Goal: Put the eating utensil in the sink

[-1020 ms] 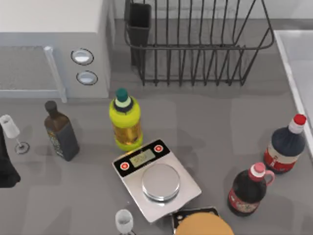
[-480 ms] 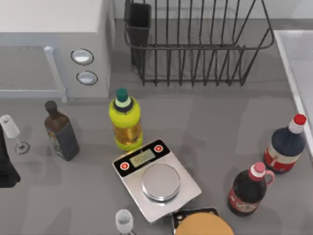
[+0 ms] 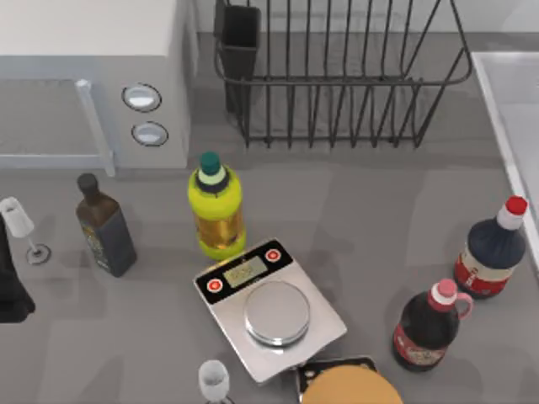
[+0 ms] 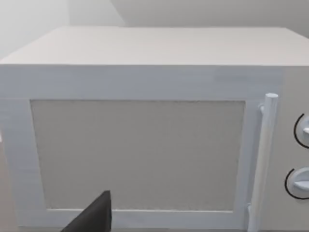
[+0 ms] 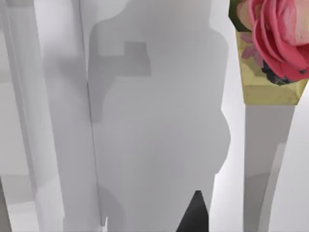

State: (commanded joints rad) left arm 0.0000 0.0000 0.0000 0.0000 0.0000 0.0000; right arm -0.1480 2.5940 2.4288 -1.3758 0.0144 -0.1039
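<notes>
The eating utensil is out of view. The sink (image 3: 503,126) lies at the table's far right edge, with its pale basin and raised white rim partly showing. My left arm (image 3: 8,290) is a dark shape at the left edge of the table, beside a wine glass. A dark part of my left gripper (image 4: 94,218) faces the front of the white microwave (image 4: 140,145). A dark tip of my right gripper (image 5: 195,212) hangs before pale grey-white surfaces; what they belong to I cannot tell.
A microwave (image 3: 93,76) fills the back left and a black wire dish rack (image 3: 337,76) the back middle. On the table stand a dark bottle (image 3: 105,227), a yellow bottle (image 3: 216,206), a scale (image 3: 269,307), two cola bottles (image 3: 488,248) and wine glasses (image 3: 18,223).
</notes>
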